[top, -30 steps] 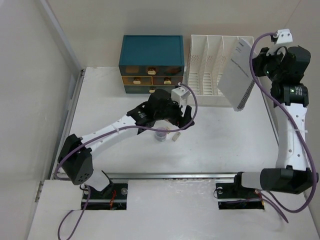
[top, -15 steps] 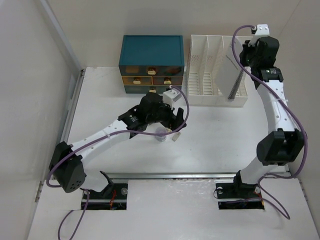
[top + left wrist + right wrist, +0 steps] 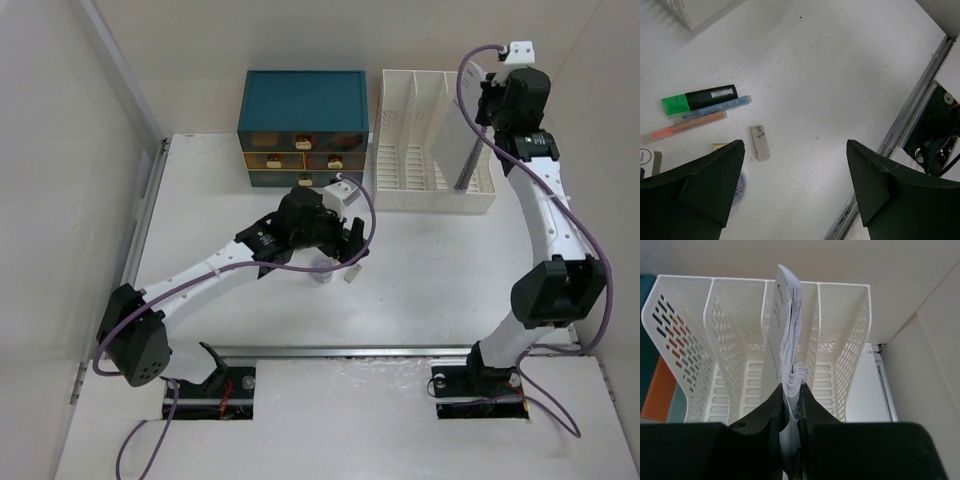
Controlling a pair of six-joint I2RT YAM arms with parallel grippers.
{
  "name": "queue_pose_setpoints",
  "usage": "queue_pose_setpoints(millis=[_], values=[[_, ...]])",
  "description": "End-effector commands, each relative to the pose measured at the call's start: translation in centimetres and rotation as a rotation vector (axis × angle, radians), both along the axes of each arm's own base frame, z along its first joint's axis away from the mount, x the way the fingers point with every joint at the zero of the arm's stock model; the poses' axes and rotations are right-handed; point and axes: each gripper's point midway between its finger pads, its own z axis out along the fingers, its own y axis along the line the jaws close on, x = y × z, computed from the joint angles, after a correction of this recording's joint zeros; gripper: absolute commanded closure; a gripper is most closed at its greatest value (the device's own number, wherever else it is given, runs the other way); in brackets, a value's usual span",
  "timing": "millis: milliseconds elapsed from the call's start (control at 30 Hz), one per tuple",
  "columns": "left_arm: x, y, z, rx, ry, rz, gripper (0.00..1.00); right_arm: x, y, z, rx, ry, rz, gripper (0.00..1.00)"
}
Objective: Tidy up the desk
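Right hand is clamped on the booklet; a second ago it hung out past the rack's right side, now it stands edge-on over the file rack, seemingly at the third slot; the table carries that rack at its far edge; left hand hovers, fingers apart and holding nothing, near the highlighter; I judge lowering the booklet in comes next.

Teal drawer box, white file rack, paper booklet, green highlighter, blue pen, small pale block
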Motion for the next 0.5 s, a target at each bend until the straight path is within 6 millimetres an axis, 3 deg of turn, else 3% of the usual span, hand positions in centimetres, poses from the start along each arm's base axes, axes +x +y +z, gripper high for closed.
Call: queue_pose_setpoints(millis=[0,133,267,400,467], values=[[0.1,0.3,1.8,-0.031,-0.058,0.000,0.19,-3.3,-0.6,10.3,-0.026,-0.271,-0.037,1.00],[0.1,0.3,1.8,-0.031,-0.058,0.000,0.19,-3.6,-2.1,10.7,-0.051,-0.277,-0.100,1.00],[0.0,0.4,1.7,-0.031,-0.058,0.000,0.18,-3.2,-2.3,10.2,-0.052,-0.266,-0.109,1.00],[0.1,0.3,1.9,-0.037,-0.064,0.000,0.17,-1.2,-2.0,8.5,-0.053,-0.231,-0.090,1.00],[0.1,0.3,1.9,-0.037,-0.064,0.000,0.17,0.6,-1.7,6.4,-0.054,-0.189,-0.077,1.00]])
